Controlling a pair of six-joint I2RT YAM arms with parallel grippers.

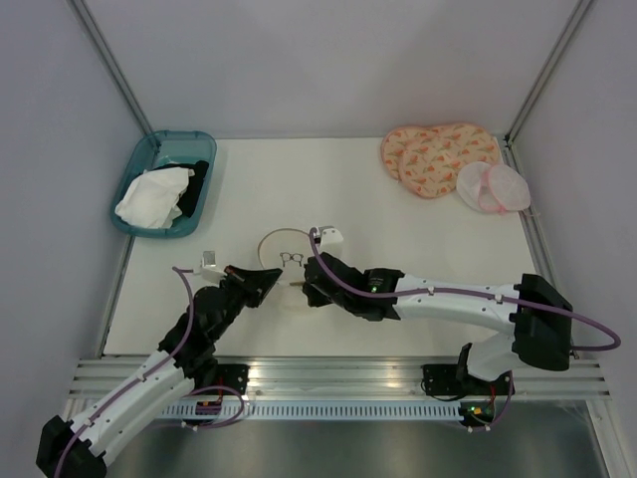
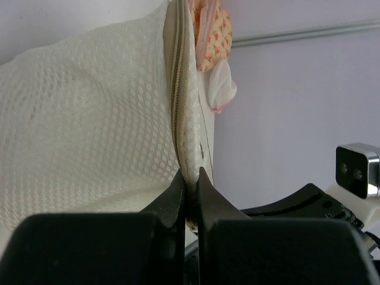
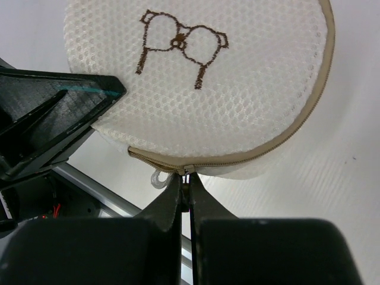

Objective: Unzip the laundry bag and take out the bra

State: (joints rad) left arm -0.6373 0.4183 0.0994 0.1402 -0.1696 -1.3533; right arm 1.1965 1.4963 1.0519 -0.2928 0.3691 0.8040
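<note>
Laundry bag (image 1: 282,251) lies near the front middle of your table (image 1: 358,199), directly between the two arms, round face up.

From overhead, your left gripper (image 1: 271,281) meets the bag's near-left edge and your right gripper (image 1: 305,284) meets its near-right edge. The two sets of tips sit close together there, and you cannot read either grip from this view.

Your left wrist camera settles the first: the left gripper (image 2: 190,178) is clamped tight on the bag's (image 2: 89,130) tan rim, with mesh and the zip (image 2: 177,89) rising straight up from between the tips.

Your right wrist camera settles the other. The right gripper (image 3: 185,178) is pressed closed right on the zip (image 3: 160,161), which curves along the bag's (image 3: 202,89) near rim and is closed to the left of the tips. You cannot tell exactly which part of the zip is pinched. A small white loop (image 3: 157,177) hangs just beside the left finger, outside the grip. Only this view shows the brown outline drawing (image 3: 178,44) clearly.

Only the overhead view shows the far-left blue tray (image 1: 139,159), with a white cloth (image 1: 151,197) and a black cloth (image 1: 197,179) in it. It also shows the patterned pad (image 1: 438,157) and the pale mesh pair (image 1: 493,187) at the far right, well apart from both grippers.
</note>
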